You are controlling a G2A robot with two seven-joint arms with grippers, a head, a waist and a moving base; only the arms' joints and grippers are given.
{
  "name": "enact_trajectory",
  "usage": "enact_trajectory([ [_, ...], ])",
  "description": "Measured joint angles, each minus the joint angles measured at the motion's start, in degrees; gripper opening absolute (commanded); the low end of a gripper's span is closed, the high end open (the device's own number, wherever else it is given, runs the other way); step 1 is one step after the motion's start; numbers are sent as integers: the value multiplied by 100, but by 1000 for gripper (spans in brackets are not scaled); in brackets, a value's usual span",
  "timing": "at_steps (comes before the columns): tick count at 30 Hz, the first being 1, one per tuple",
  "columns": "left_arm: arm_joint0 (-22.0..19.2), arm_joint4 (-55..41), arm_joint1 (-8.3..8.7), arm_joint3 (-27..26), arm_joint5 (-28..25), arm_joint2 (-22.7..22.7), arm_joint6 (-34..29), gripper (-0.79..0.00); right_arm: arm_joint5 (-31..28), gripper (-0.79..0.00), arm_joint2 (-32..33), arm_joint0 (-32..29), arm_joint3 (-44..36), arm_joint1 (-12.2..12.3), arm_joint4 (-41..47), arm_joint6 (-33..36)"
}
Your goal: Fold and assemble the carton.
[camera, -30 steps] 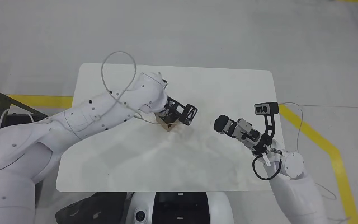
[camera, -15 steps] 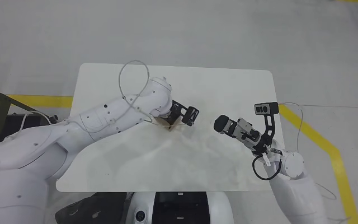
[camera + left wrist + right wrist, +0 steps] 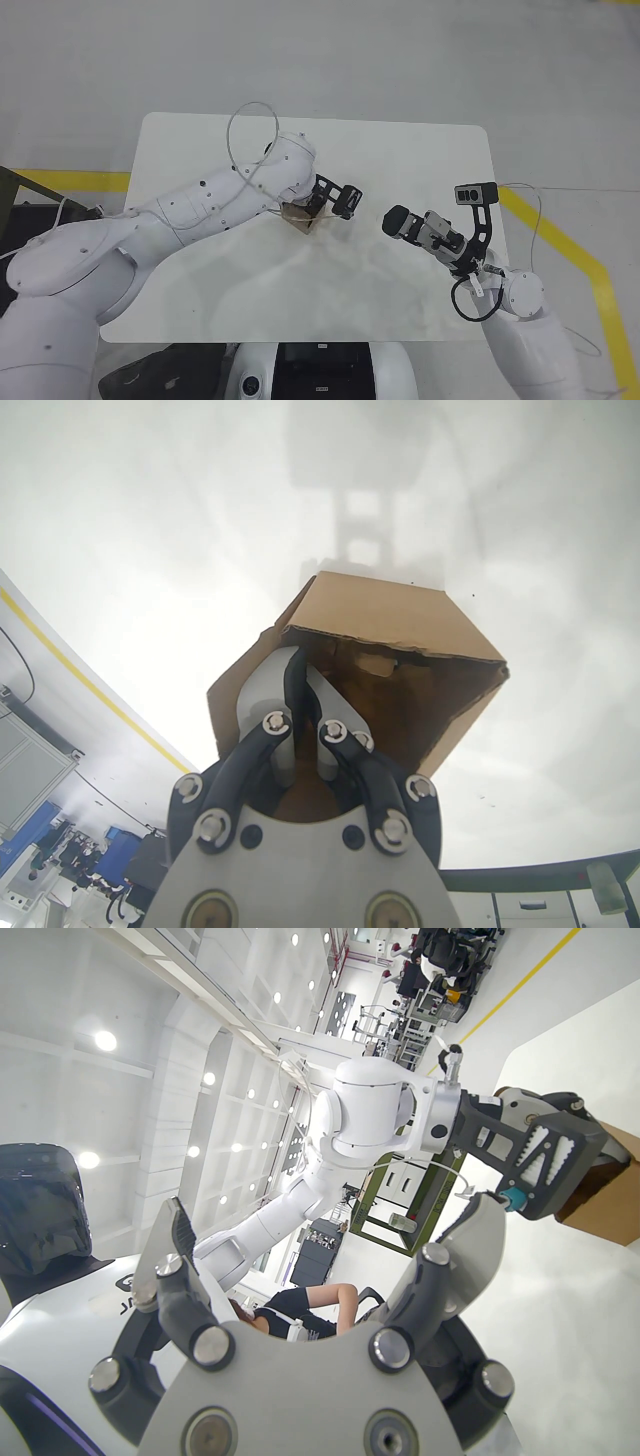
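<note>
Carton, brown corrugated, left hand inside

This was a robot lab or test hall in a large industrial building. A white table stood on a pale grey floor marked with yellow lines, as in a workshop bay. Overhead was a high white grid ceiling with rows of round lights. Farther back, the open room held benches crowded with equipment, a green frame, a grey cabinet and blue bins.
</note>
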Motion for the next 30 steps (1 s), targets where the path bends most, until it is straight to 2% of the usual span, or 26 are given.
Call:
enact_trajectory([
  [4,-14,-33,35,-57,0,0,0,-785,0,0,0,0,0,0,0,0],
  [17,-109,-141,278,-245,-214,0,214,-785,0,0,0,0,0,0,0,0],
  [30,-191,-673,523,-564,131,0,-133,-785,281,0,-80,36,-28,3,-386,-297],
])
